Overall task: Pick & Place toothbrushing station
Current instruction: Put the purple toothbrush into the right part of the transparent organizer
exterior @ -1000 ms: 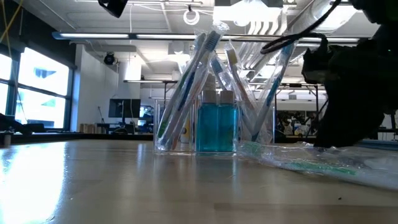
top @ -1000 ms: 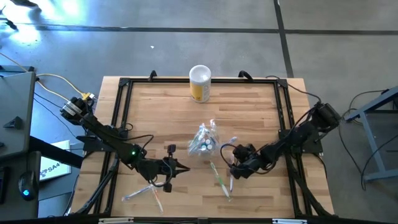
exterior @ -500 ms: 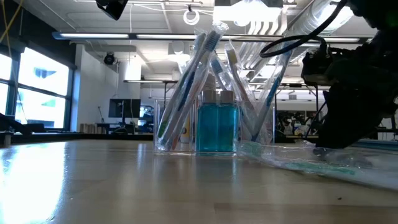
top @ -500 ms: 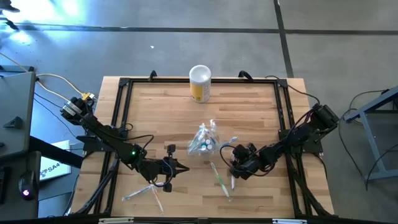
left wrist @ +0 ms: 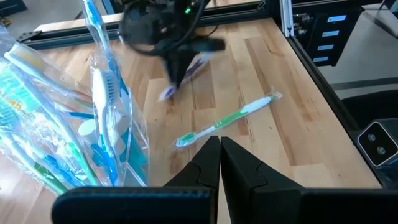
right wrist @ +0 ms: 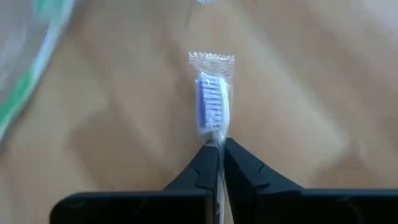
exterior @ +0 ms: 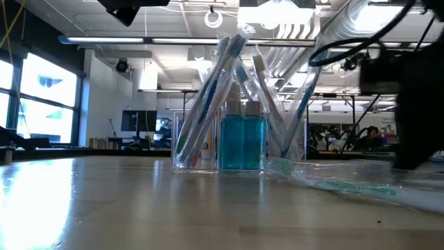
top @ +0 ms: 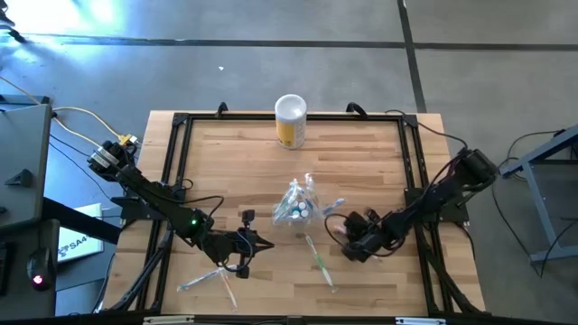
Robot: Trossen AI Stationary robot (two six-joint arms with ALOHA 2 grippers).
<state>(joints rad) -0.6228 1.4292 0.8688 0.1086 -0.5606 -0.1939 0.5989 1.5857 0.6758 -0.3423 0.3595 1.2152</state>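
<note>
The toothbrushing station, a small clear holder point(top: 296, 208) with wrapped toothbrushes and teal tubes point(exterior: 241, 142), stands upright at the table's middle. Right of it, my right gripper point(top: 344, 246) is shut on a wrapped purple-bristled toothbrush point(right wrist: 212, 102). A green wrapped toothbrush point(top: 318, 259) lies flat on the wood between holder and front edge. My left gripper point(top: 265, 244) hovers shut and holds nothing, left of the holder. My right gripper pinches the wrapped toothbrush just behind its bristle head point(right wrist: 217, 138), between its two fingertips. The fingers come steeply from above, slanting in from the table's right. The head sticks out past the fingertips, close over the wood. Whether it rests on the table I cannot tell.
A yellow canister with a white top point(top: 291, 121) stands at the far edge. Another wrapped toothbrush point(top: 206, 279) lies near the front left. A black frame rail point(top: 173, 171) borders the wooden top. Bare wood lies across the far half.
My right gripper has shut its fingers on the purple-bristled toothbrush beside the green one. The holder, the green toothbrush and my left gripper have stayed where they were.
</note>
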